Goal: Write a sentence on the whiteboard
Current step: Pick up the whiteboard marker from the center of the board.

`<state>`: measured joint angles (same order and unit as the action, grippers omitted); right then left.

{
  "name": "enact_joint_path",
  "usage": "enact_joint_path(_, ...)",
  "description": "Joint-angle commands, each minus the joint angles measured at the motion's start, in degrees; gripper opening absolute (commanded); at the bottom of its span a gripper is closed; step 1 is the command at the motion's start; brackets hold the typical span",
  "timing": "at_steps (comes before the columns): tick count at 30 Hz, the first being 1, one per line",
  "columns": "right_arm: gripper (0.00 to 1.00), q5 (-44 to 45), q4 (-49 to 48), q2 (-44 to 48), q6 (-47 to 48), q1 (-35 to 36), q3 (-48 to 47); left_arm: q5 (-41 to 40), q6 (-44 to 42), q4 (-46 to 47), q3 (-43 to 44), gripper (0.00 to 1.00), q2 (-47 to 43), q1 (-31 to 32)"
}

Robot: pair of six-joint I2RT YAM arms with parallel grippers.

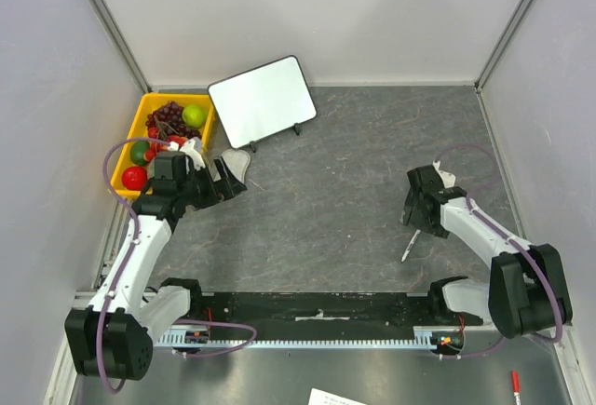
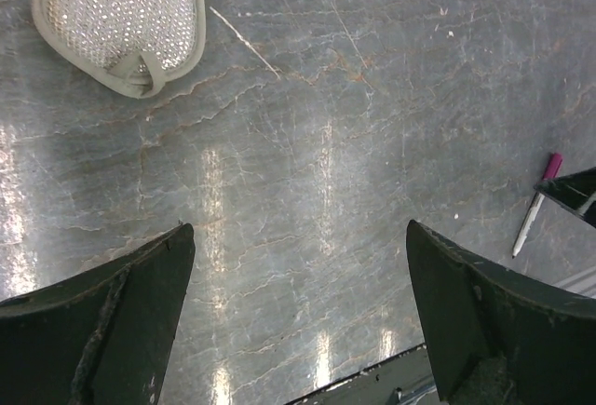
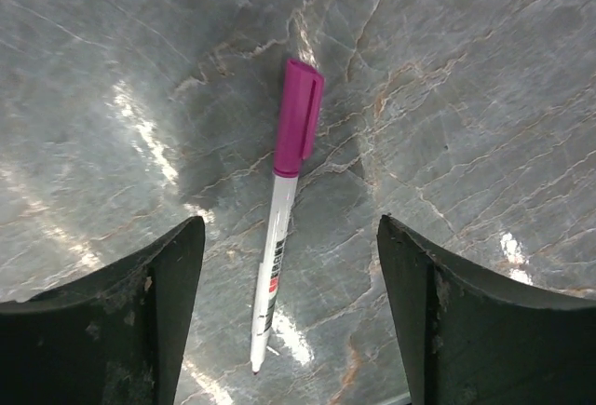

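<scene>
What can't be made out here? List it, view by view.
- Top external: the whiteboard looks blank; any faint strokes are too small to tell.
- Top external: the left arm covers part of the yellow bin and its fruit.
- Right wrist: print on the marker barrel is too small to read.
- Top external: a white sheet is cut off by the bottom edge.

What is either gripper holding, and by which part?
Nothing. The right gripper stands open astride the magenta-capped white marker pen lying on the grey marbled tabletop, untouched; the left gripper is open and empty.
</scene>
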<state>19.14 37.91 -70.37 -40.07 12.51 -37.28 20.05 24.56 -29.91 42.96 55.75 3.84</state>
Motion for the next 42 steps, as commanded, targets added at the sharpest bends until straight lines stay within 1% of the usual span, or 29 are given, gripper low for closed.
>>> enact_joint_path(1, 0.79, -1.37, -4.51, -2.84, -1.41, -0.47, 2.12, 3.76, -0.74, 1.87, -0.51, 0.99, -0.81, -0.15)
enact_joint_path(4, 0.73, -2.52, -5.74, -3.98, -1.41, -0.38, 1.94, 5.08, -0.83, 2.31, -0.68, 0.99, -1.16, -0.23)
enact_joint_path(6, 0.63, -3.31, -6.79, -4.51, -1.41, -0.38, 2.21, 6.31, -1.0, 2.75, -0.95, 0.99, -1.6, -0.23)
enact_joint_path(7, 0.61, -3.75, -7.15, -4.86, -1.41, -0.47, 2.38, 6.66, -0.83, 2.84, -1.04, 0.99, -1.87, -0.15)
enact_joint_path(8, 0.53, -4.19, -7.5, -5.3, -1.24, -0.47, 2.47, 7.1, -0.83, 2.93, -1.04, 0.99, -2.22, -0.14)
enact_joint_path(9, 0.41, -4.54, -8.02, -5.74, -1.23, -0.39, 2.73, 7.37, -0.74, 2.93, -1.21, 0.99, -2.48, -0.23)
enact_joint_path(11, 0.36, -5.24, -8.73, -6.62, -1.15, -0.39, 3.09, 7.63, -0.56, 2.93, -1.21, 0.99, -3.01, -0.23)
enact_joint_path(16, 0.17, -7.0, -10.48, -7.76, -0.53, -0.47, 3.7, 10.0, -0.65, 3.19, -1.12, 0.98, -4.68, -0.23)
enact_joint_path(20, 0.09, -9.9, -12.33, -8.12, 1.05, -0.39, 4.41, 13.16, -1.09, 3.72, -1.04, 0.98, -6.0, -0.15)
enact_joint_path(22, 0.02, -12.01, -13.12, -8.21, 2.45, -0.47, 4.23, 14.83, -1.26, 3.89, -1.04, 0.98, -6.44, -0.14)
enact_joint_path(23, 0.0, -13.23, -13.39, -7.94, 3.33, -0.47, 3.97, 15.53, -1.35, 3.98, -1.04, 0.98, -6.53, -0.23)
enact_joint_path(26, 0.0, -16.66, -14.09, -4.8, 5.18, -0.38, 3.18, 19.04, -1.35, 4.42, -0.69, 0.98, -6.62, -0.14)
enact_joint_path(31, 0.0, -18.96, -16.02, 10.05, 5.53, -0.21, 0.99, 25.29, 0.31, 7.05, -0.07, 0.98, -6.88, -0.06)
enact_joint_path(33, 0.0, -18.96, -16.2, 14.01, 5.62, -0.12, -1.12, 29.06, 1.54, 9.07, 0.02, 0.98, -6.62, 0.21)
enact_joint_path(35, 0.0, -21.76, -16.46, 16.48, 5.62, 0.05, -3.32, 31.79, 3.73, 11.88, 0.19, 0.97, -5.92, 1.34)
enact_joint_path(37, 0.0, -23.87, -17.25, 17.8, 4.92, 0.32, -5.34, 32.07, 5.41, 14.34, 0.89, 0.96, -4.51, 3.97)
enact_joint_path(40, 0.0, -27.56, -19.71, 18.77, 2.9, 1.63, -6.93, 28.56, 6.99, 16.37, 2.74, 0.96, -2.05, 10.9)
enact_joint_path(42, 0.0, -29.85, -22.69, 19.21, 0.62, 3.04, -7.19, 26.36, 9.09, 19.52, 3.62, 0.96, 0.23, 15.83)
